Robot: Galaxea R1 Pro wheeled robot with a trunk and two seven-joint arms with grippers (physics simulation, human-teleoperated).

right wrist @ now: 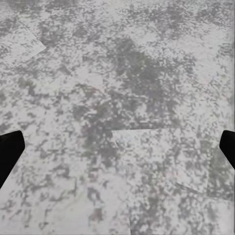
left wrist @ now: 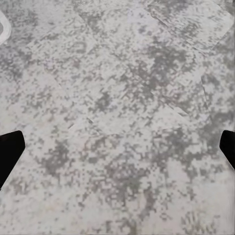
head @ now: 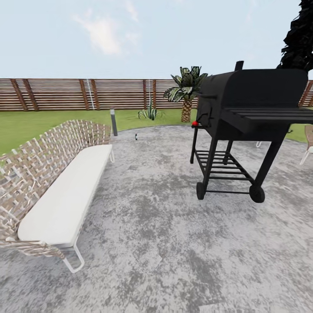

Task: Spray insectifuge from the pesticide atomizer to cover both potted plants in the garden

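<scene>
Grey speckled paving across the garden foreground; green lawn and brown slatted fence behind. Woven bench at left, black grill at right. Small leafy plant on lawn beside palm. Left gripper and right gripper spread wide over paving, holding nothing.

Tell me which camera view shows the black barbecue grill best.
The head view: the black barbecue grill stands whole on the grey paving, right of the woven bench. Both wrist views look down at speckled paving, with nothing of the grill.
</scene>
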